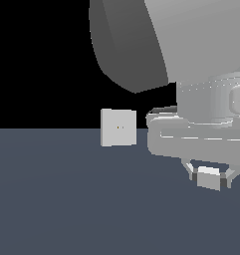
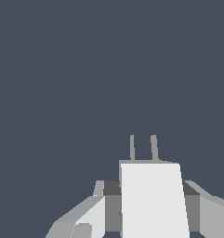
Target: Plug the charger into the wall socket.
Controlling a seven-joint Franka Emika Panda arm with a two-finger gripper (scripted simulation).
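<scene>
I see the gripper clamped on the charger, fingers touching both its sides, narrow gap. Wrist view: charger w/ two prongs pointing out over the floor. Wall socket stands upright, well apart (toward the exterior view's left).

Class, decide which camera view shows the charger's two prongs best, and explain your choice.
The wrist view: the charger fills the foreground between the gripper fingers, with both prongs standing clear. The exterior view shows only a small pale block; its prongs cannot be made out.
</scene>
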